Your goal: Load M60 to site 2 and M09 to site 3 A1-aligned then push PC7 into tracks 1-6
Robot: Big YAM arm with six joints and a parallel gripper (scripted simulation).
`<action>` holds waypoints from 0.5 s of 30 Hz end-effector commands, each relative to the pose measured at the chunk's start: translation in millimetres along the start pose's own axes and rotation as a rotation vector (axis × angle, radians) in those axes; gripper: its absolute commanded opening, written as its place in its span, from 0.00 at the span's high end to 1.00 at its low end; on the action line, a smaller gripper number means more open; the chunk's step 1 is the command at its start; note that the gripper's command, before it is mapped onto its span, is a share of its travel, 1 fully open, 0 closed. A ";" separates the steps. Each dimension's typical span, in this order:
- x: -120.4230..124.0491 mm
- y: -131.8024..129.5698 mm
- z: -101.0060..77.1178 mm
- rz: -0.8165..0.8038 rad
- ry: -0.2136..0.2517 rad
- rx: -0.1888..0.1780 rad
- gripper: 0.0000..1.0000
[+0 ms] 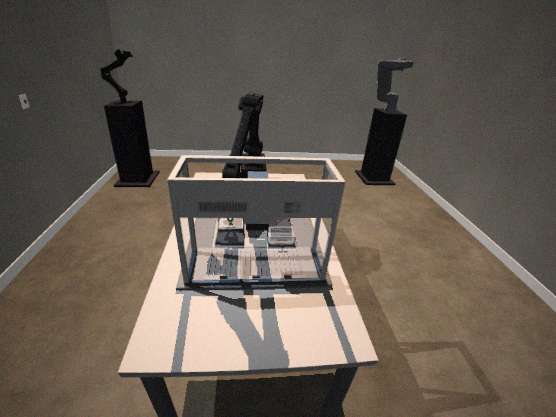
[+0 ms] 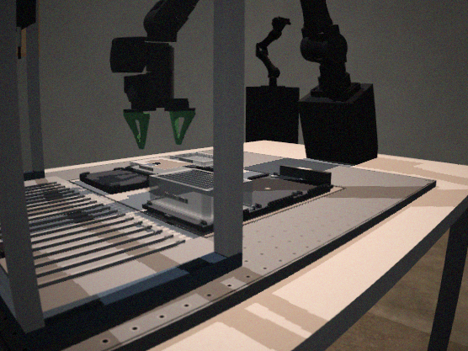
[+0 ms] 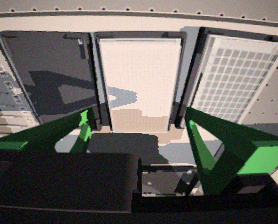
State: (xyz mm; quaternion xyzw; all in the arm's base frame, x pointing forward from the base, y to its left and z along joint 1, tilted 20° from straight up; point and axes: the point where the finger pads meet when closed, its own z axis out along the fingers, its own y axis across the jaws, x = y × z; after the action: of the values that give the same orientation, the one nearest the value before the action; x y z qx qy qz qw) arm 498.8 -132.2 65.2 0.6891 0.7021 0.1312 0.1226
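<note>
My gripper (image 2: 160, 129) is open and empty, hanging well above the row of nests. In the wrist view its green fingers straddle the middle nest, which holds a pale flat-topped plate (image 3: 140, 75), probably M60; its wells are too fine to see. The 96-well plate M06 (image 3: 235, 75) sits in the nest to the right. The nest to the left (image 3: 50, 75) is dark and looks empty. The deep-well block M09 (image 2: 185, 192) stands on the dark carrier PC7 (image 2: 273, 188) at the end away from the handle (image 2: 305, 173). The carrier lies on the apron beside the rails.
The ribbed rails (image 2: 84, 228) run at the left of the side view. A grey frame post (image 2: 228, 114) stands in front of the carrier and hides part of it. The instrument frame (image 1: 256, 191) spans above the deck. The arm's base (image 2: 337, 119) stands behind the apron.
</note>
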 end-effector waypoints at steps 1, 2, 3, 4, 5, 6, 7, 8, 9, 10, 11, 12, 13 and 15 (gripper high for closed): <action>3.9 8.0 9.8 0.001 -0.003 -0.011 0.00; 3.9 8.0 9.8 0.001 -0.003 -0.011 0.00; 4.1 7.1 12.9 0.002 -0.003 -0.009 0.00; 4.3 6.2 15.9 0.002 -0.003 -0.008 0.00; 4.4 5.6 18.9 0.002 -0.003 -0.007 0.00; 4.5 5.2 21.7 0.002 -0.003 -0.006 0.00; 4.5 4.9 24.2 0.002 -0.003 -0.006 0.00; 4.6 4.9 24.2 0.002 -0.003 -0.006 0.00; 4.6 4.8 24.3 0.002 -0.003 -0.006 0.00; 4.6 4.8 24.3 0.002 -0.003 -0.005 0.00; 4.6 4.7 24.3 0.002 -0.003 -0.005 0.00; 4.6 4.5 24.3 0.002 -0.003 -0.005 0.00; 4.4 5.4 23.9 0.002 -0.003 -0.006 0.00; 4.1 6.9 23.2 0.002 -0.003 -0.009 0.00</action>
State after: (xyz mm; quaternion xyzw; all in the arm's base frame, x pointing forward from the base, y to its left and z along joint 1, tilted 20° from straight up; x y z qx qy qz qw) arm 505.7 -131.8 47.4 0.6898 0.7015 0.1316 0.1218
